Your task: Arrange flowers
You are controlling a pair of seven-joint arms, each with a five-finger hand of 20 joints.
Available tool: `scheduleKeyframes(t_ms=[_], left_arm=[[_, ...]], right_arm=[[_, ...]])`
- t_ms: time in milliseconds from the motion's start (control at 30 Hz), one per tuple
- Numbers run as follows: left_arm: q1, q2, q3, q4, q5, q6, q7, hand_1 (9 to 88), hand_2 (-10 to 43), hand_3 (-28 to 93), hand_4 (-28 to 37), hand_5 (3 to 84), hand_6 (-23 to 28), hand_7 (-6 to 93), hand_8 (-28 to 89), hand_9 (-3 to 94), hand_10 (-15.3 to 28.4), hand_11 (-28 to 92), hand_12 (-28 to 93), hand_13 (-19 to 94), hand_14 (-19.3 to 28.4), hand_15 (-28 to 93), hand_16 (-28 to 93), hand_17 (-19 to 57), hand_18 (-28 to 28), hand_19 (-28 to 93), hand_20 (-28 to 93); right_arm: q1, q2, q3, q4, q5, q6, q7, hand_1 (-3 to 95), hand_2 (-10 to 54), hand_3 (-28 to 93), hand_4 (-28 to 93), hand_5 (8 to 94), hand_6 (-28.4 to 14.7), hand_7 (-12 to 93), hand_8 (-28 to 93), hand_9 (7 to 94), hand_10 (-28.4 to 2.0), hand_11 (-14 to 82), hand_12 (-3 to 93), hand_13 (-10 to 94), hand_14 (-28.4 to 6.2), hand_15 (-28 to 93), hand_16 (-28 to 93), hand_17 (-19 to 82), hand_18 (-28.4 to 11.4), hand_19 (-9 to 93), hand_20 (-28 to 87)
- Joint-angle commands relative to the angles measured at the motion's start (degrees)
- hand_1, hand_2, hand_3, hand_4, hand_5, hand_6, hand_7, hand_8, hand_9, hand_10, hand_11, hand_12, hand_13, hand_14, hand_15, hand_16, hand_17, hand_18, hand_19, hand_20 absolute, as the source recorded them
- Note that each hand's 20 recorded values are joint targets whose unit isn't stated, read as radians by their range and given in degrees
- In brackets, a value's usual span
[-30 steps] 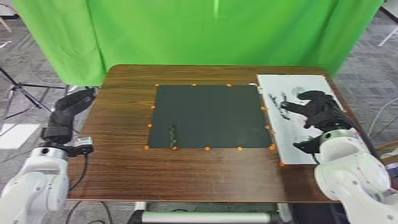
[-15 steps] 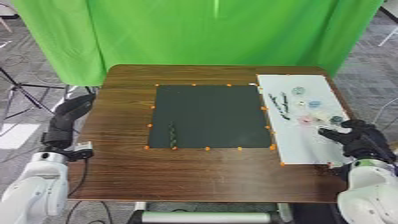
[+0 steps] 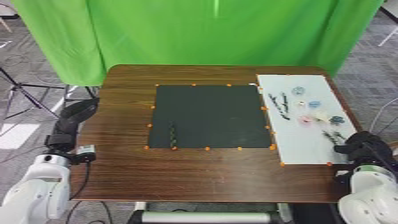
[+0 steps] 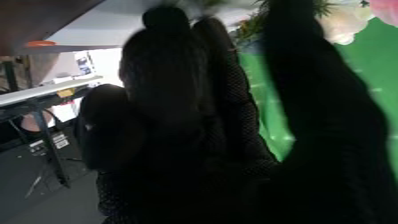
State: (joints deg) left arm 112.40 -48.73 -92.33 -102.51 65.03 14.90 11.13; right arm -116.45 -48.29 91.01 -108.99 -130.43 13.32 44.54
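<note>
At the white sheet's (image 3: 304, 152) near right corner, the right hand (image 3: 362, 145) had loosely curled fingers, any hold unclear; the left hand (image 3: 77, 111), at left, was straight-fingered.

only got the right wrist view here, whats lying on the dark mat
Observer: One green stem lies on the dark mat, close to its front left corner and pointing roughly away from the robot.
Operator: ok and wheres the left hand
Observer: The left hand is by the left edge of the table, across the dark mat from the white sheet with the flowers.
</note>
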Motion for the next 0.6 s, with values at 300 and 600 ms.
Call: scheduleKeyframes(t_ms=[300,600], left_arm=[[-0.05,-0.1,-0.55,-0.63,0.56,-2.53,-2.13,27.9,0.5,65,-21.9,40.2,5.2,12.7,-7,35.6,12.4,18,9,27,13.3,6,-1,2.5,7.3,1,11],[0.84,0.74,-2.19,-1.32,0.48,-3.08,-3.01,27.9,0.5,65,-21.6,40.1,5.3,12.4,-7,35.4,12.4,17,9,27,13.3,6,-1,2.4,7.4,1,11]], right_arm=[[3.65,4.12,-1.7,-3.52,-0.81,9.25,-1.32,65.4,-9.4,49,-16,76.1,-1.9,27,10,89.6,-10.5,29.6,28.9,94,-1.4,53,29,69,-7.2,93,39],[15.9,3.89,-12.11,-8.18,4.86,1.96,-4.8,65.9,-9.5,49,-15,77.0,-2.6,26,10,90.4,-10.9,28.8,28.9,94,-1.3,53,29,69,-6.8,93,38]])
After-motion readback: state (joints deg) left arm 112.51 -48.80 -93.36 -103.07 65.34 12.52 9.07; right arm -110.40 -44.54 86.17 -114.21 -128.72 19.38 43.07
